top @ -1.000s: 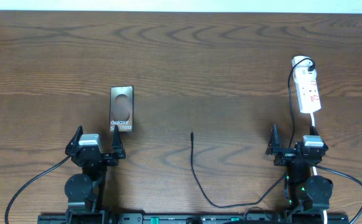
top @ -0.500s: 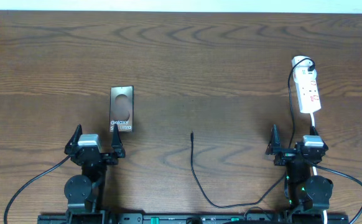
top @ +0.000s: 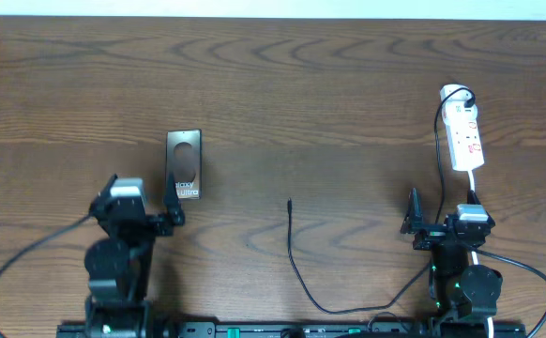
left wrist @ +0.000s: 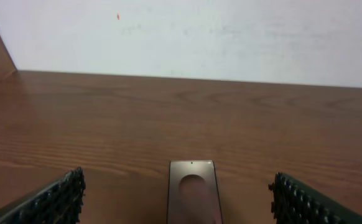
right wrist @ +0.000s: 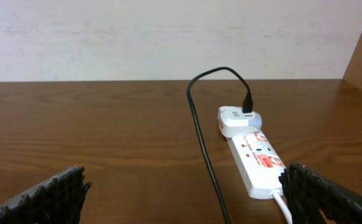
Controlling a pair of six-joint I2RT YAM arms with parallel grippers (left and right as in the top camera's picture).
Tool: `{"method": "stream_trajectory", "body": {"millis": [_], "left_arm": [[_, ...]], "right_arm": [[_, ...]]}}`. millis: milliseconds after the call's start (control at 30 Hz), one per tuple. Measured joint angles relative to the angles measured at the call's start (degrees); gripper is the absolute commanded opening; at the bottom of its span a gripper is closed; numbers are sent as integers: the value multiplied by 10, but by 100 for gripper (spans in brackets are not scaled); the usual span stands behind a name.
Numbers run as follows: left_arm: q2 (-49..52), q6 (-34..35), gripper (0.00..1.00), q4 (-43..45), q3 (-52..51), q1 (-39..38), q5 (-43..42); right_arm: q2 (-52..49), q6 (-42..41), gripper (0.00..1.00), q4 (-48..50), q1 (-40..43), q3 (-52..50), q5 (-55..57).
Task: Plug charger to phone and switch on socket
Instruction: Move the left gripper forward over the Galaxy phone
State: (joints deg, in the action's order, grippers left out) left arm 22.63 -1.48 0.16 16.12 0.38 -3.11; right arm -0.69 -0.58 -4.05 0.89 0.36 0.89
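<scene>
The phone (top: 184, 160) lies flat on the left half of the table, long axis pointing away from me. My left gripper (top: 143, 192) is open just short of its near end, and in the left wrist view the phone (left wrist: 193, 193) lies centred between the fingers of the left gripper (left wrist: 178, 202). The charger's black cable (top: 296, 268) curves across the middle, and its tip (top: 290, 201) rests free on the wood. The cable's white plug (right wrist: 237, 120) sits in the socket (right wrist: 255, 158) at the far right. My right gripper (top: 441, 214) stands open, short of the socket (top: 464, 139).
The socket's white cord (right wrist: 282, 205) runs back toward the right arm, beside the right finger (right wrist: 330, 196). The black cable (right wrist: 199, 134) passes between the right gripper's fingers. A pale wall (left wrist: 187, 34) stands behind the table's far edge.
My left arm has moved forward toward the phone, so its right finger now overlaps the phone's near corner from above. The right arm, cable and socket have not moved.
</scene>
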Motion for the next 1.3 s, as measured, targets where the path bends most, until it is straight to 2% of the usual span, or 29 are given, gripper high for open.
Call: {"method": "stream_trajectory", "body": {"millis": [300,500,800,1000,1300], "left_arm": [[231,0,94,-24,187,0,-2],[363,0,94,-130,335,0,-5],[541,0,94,-358,552,0,-9],[620,0,94,-440,620,0,-9],[737,0,94,-496,624,0,-38]], "right_arm": [[0,0,99,0,0,0,0],[0,0,99,0,0,0,0],[0,0,99,0,0,0,0],[0,0,99,0,0,0,0],[0,0,99,0,0,0,0]]}}
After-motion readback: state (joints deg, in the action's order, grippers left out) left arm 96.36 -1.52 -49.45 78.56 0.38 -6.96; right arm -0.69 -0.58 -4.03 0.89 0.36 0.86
